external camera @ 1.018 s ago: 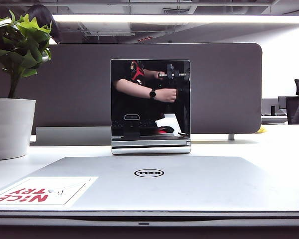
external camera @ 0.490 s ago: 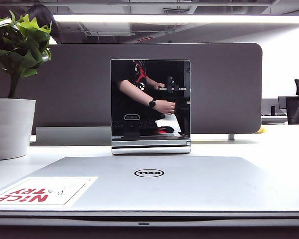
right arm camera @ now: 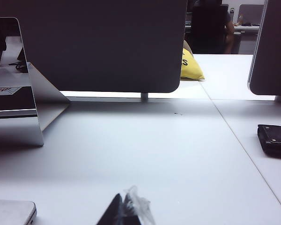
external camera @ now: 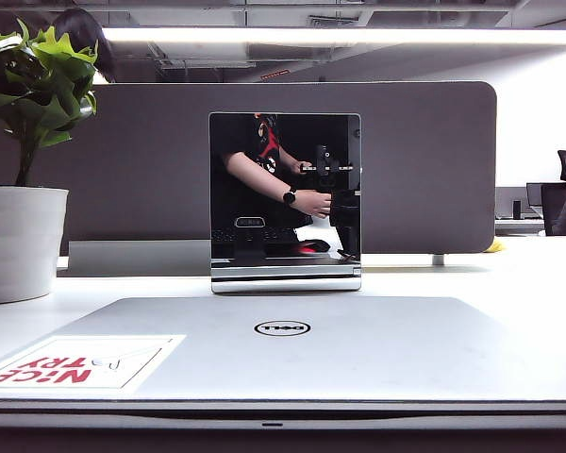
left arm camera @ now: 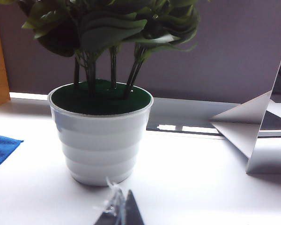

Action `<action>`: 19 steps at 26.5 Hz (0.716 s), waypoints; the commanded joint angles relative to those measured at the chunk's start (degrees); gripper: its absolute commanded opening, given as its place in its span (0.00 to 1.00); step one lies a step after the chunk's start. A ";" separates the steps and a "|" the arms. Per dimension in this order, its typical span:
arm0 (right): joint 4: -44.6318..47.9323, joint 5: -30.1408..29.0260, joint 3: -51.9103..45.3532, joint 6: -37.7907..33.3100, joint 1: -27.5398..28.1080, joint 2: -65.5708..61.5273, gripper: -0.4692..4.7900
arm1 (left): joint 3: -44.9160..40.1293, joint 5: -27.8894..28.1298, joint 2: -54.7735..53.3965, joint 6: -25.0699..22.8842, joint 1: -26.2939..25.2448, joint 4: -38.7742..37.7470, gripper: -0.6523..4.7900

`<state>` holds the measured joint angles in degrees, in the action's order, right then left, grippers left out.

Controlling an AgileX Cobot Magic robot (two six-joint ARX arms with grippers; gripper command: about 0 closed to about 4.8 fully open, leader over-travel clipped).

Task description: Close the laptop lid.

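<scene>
Lid (external camera: 358, 349) lies flat and shut on the desk (external camera: 528, 283), apparently done. Left gripper (left arm camera: 118, 211) near the plant pot (left arm camera: 100, 136) and right gripper (right arm camera: 126, 211) show only tips, both shut; best retreat upward without touching.

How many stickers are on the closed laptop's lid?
1: a white sticker with red letters, on the laptop lid at its near left corner in the exterior view. The left gripper hangs by the potted plant; the right gripper hangs over the table.
</scene>
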<state>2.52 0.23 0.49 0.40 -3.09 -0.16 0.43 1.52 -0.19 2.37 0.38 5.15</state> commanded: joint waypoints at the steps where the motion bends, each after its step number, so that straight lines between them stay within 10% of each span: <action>1: 0.70 -0.22 -0.09 0.07 0.33 0.04 0.09 | 0.07 -0.24 -0.04 -0.26 -0.11 0.46 0.11; 19: 0.66 -2.60 -0.09 0.04 2.10 0.04 0.09 | 0.07 -0.24 -0.04 -0.24 -0.11 0.46 0.11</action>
<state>2.48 -2.61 0.49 0.47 -0.97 -0.16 0.43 1.50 -0.19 2.37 0.38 5.15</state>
